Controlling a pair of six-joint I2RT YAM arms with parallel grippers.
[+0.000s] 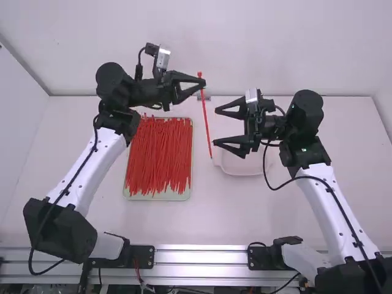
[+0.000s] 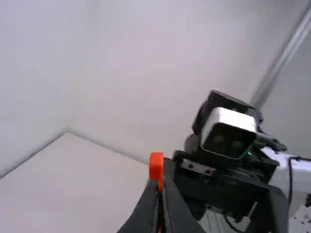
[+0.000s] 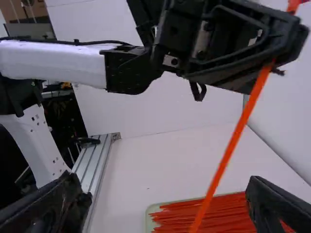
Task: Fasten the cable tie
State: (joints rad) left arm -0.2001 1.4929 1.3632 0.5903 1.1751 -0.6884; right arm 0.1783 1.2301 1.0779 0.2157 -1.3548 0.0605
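Item: single red plastic cable tie (image 1: 206, 122), upright in the air above the white table (image 1: 245, 208), clenched just below its square head by the left arm's black two-finger gripper (image 1: 195, 86), its strip hanging down between the tray and a clear shallow tub (image 1: 248, 168). Right arm's black two-finger gripper (image 1: 215, 128): jaws released and spread wide, just beside the hanging strip. Stock: flat pale tray (image 1: 127, 191) bearing a pile of loose red cable ties (image 1: 159, 156), below the left gripper.
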